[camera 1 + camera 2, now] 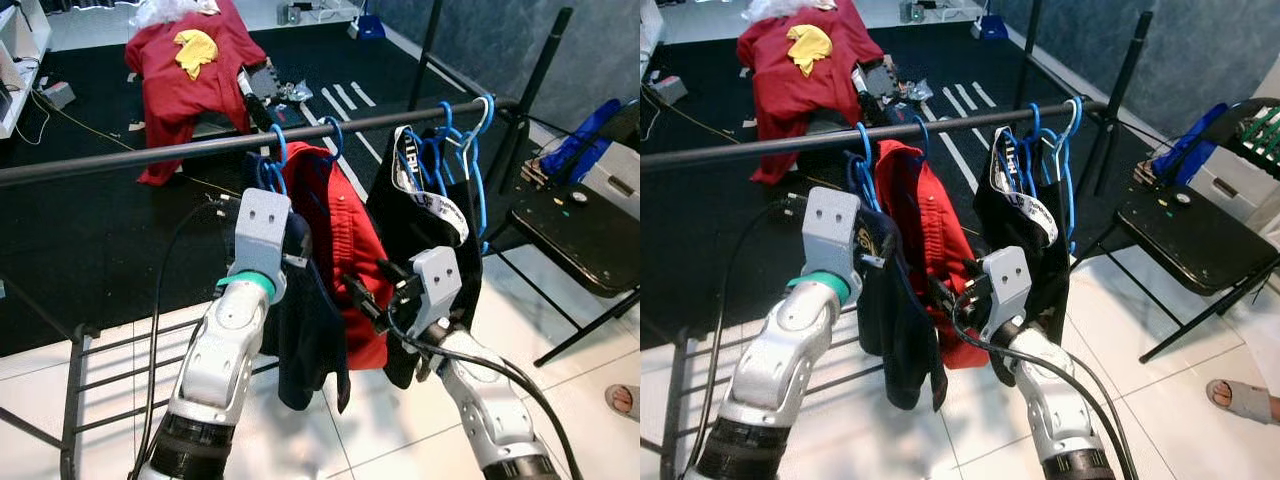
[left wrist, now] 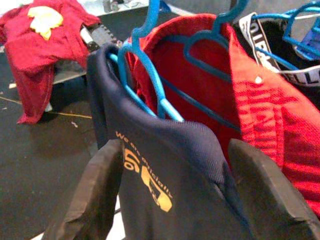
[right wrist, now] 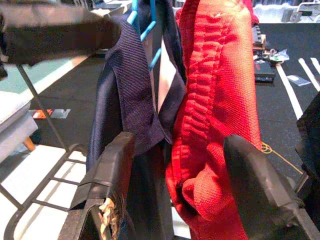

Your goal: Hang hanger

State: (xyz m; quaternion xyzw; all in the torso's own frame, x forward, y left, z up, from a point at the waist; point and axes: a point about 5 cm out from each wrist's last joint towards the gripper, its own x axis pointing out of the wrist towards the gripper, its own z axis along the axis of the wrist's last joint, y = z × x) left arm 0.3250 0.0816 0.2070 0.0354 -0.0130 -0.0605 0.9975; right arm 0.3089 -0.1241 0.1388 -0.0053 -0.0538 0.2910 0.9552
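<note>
Left gripper (image 2: 170,195) spread around navy shirt (image 1: 305,330) on blue hanger (image 2: 145,85), hook up over rail (image 1: 150,155).

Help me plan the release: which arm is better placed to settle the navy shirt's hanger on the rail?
Left. The left gripper straddles the navy shirt just below its blue hanger by the rail. The right gripper sits lower, around the red garment.

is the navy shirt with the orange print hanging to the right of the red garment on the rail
No, the navy shirt with orange print hangs left of the red garment on the dark metal rail.
</note>
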